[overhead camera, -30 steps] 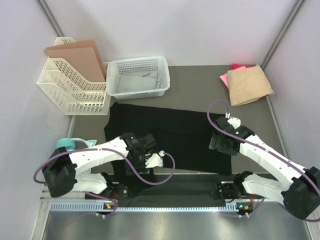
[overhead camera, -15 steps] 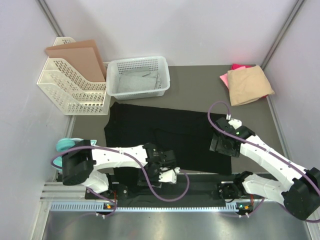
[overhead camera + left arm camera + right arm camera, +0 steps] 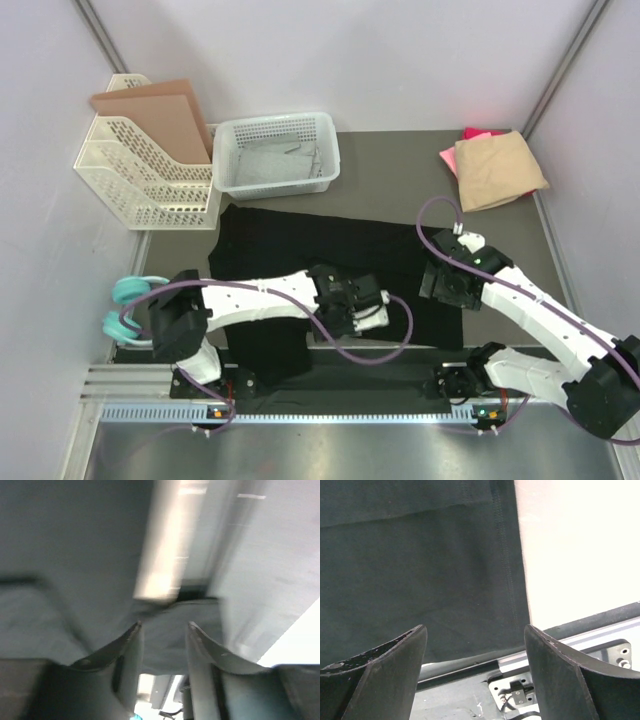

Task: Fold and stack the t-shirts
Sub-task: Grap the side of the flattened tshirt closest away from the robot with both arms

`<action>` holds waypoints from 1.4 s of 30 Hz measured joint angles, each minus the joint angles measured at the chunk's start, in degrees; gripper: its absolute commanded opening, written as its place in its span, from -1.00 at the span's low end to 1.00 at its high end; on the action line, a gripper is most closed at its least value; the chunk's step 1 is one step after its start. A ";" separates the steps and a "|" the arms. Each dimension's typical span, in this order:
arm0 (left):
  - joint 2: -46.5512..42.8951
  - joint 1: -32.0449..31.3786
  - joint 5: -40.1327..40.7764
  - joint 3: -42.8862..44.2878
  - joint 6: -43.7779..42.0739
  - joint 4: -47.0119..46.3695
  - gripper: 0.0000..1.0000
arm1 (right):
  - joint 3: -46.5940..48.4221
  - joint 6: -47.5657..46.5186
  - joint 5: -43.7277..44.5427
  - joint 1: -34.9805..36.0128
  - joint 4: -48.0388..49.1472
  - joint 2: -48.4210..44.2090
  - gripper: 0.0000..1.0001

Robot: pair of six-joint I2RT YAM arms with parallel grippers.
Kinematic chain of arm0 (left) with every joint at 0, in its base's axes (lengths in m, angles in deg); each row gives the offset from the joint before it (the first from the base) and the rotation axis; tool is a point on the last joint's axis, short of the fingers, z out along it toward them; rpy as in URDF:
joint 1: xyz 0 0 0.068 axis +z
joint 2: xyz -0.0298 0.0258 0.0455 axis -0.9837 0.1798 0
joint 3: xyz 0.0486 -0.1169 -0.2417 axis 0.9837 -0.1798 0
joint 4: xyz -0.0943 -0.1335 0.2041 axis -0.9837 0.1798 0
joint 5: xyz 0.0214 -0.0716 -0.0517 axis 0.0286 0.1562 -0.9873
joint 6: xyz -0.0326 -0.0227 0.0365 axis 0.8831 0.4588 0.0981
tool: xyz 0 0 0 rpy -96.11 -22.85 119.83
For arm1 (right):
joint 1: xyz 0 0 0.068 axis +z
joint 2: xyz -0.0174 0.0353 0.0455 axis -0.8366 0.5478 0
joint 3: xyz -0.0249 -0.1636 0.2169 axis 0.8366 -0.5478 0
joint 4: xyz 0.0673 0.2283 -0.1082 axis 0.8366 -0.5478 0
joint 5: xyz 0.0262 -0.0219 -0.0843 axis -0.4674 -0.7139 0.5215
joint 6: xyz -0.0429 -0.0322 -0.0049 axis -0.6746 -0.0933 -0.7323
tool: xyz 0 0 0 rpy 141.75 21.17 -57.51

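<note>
A large black t-shirt [image 3: 330,240] lies spread over the dark mat. My left gripper [image 3: 352,305] is over its near middle. In the blurred left wrist view the gripper [image 3: 164,625] has dark cloth bunched between its narrowly spaced fingers, but it is still closing. My right gripper [image 3: 445,285] hovers open over the shirt's near right corner. In the right wrist view the gripper [image 3: 475,627] is empty above the black cloth [image 3: 420,555] and its hem. A folded tan t-shirt [image 3: 498,170] lies on a pink one [image 3: 478,133] at the far right.
A white mesh basket [image 3: 275,118] stands behind the shirt. A white file rack [image 3: 140,190] with brown cardboard sheets [image 3: 160,115] is at the far left. Teal headphones [image 3: 125,295] lie by the left base. The metal rail runs along the near edge.
My left gripper has swept to the right along the shirt's near edge. My right gripper has barely moved.
</note>
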 measured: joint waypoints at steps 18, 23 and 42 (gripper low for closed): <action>-32.26 17.27 28.48 -37.00 -10.84 -17.53 -0.26 | -0.13 0.07 0.07 0.00 0.02 1.44 0.61; -35.36 17.53 25.24 -36.96 -11.26 -16.65 -0.23 | -5.66 2.78 -1.46 0.92 2.27 0.57 0.57; -17.90 -3.87 7.10 -20.11 -11.08 -11.54 -0.18 | -8.68 11.10 -5.25 13.09 11.78 13.38 0.63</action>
